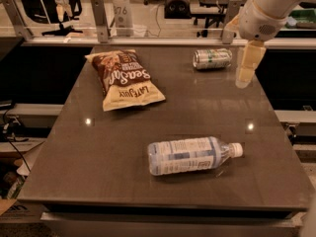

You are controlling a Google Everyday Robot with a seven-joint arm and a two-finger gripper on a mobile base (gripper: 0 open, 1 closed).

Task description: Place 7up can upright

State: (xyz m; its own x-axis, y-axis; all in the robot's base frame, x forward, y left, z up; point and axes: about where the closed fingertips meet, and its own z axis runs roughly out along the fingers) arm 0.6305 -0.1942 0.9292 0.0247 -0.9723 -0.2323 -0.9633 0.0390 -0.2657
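Note:
The 7up can (212,59) lies on its side near the far right of the dark table (98,152), its silver top facing left. My gripper (245,68) hangs from the white arm at the upper right, just right of the can and above the table's right edge. It is a short gap away from the can and holds nothing that I can see.
A brown and yellow chip bag (123,79) lies flat at the far left. A clear plastic water bottle (190,154) with a white cap lies on its side at the front centre. A metal rail (148,36) runs behind the table's far edge.

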